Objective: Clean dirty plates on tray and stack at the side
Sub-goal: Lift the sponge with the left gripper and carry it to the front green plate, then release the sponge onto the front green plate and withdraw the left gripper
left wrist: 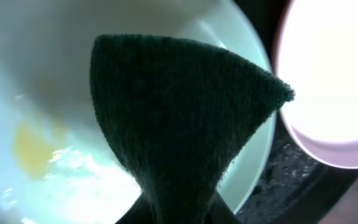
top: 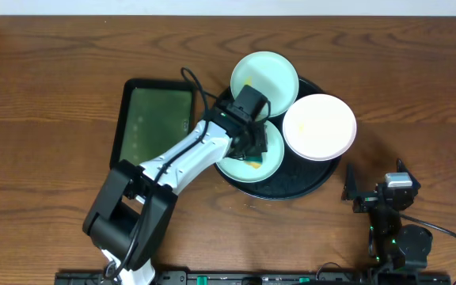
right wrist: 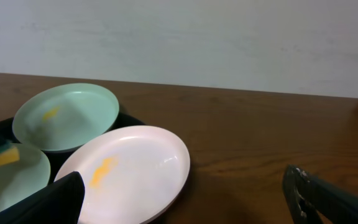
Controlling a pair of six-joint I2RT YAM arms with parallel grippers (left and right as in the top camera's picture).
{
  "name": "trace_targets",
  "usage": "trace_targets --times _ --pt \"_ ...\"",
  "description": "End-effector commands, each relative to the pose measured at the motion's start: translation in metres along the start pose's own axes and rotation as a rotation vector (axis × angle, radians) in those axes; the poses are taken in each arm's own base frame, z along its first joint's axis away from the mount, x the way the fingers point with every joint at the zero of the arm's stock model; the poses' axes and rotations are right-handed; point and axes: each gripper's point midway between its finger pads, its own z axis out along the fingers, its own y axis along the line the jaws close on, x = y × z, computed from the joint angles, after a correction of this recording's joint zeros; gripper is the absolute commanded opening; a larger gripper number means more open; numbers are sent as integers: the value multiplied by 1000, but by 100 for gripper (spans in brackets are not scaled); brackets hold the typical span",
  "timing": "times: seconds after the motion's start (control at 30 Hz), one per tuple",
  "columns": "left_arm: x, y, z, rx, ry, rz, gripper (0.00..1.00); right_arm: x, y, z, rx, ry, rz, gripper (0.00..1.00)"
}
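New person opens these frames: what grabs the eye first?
The left gripper pinching a dark green sponge over the near mint plate and its yellow smear. It shares the black tray with a far mint plate and, at right, a white plate, both smeared yellow.

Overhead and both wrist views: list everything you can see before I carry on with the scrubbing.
Back mint plate: 1, pale mint-blue, back of the black tray, yellow smear.
Front mint plate: 1, pale mint-blue, front of the black tray, under the sponge, yellow smear.
White plate: 1, white, right side of the black tray, yellow smear.
Black tray: 1, glossy black, round, right of centre.
Green tray: 1, dark green, rectangular, left of the black tray.
Sponge: 1, dark green, in the left gripper.
Table: 1, dark brown wood.
Left gripper: 1, shut on the sponge.
Right gripper: 1, open, near right corner.
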Motion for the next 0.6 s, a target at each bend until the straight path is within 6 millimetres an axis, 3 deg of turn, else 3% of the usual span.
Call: trace_targets --times 0.0,0.07,0.17,0.27,0.43,0.5,0.57 --pt "0 3 7 -50 -32 18 27 1 -3 0 14 1 -12 99" --pt "-1 4 7 -64 -45 24 42 1 -3 0 14 1 -12 99" --pt "-3 5 7 -73 -51 23 55 1 -3 0 14 1 -12 99" --pt "-6 7 2 -83 -71 22 57 1 -3 0 14 1 -12 99" --pt "-24 -3 -41 -31 -157 13 58 1 -3 0 14 1 -12 99" --pt "-38 -6 -78 13 -238 7 58 1 -3 0 14 1 -12 99" --pt "-52 4 -116 13 -330 -25 58 1 -3 0 14 1 -12 99"
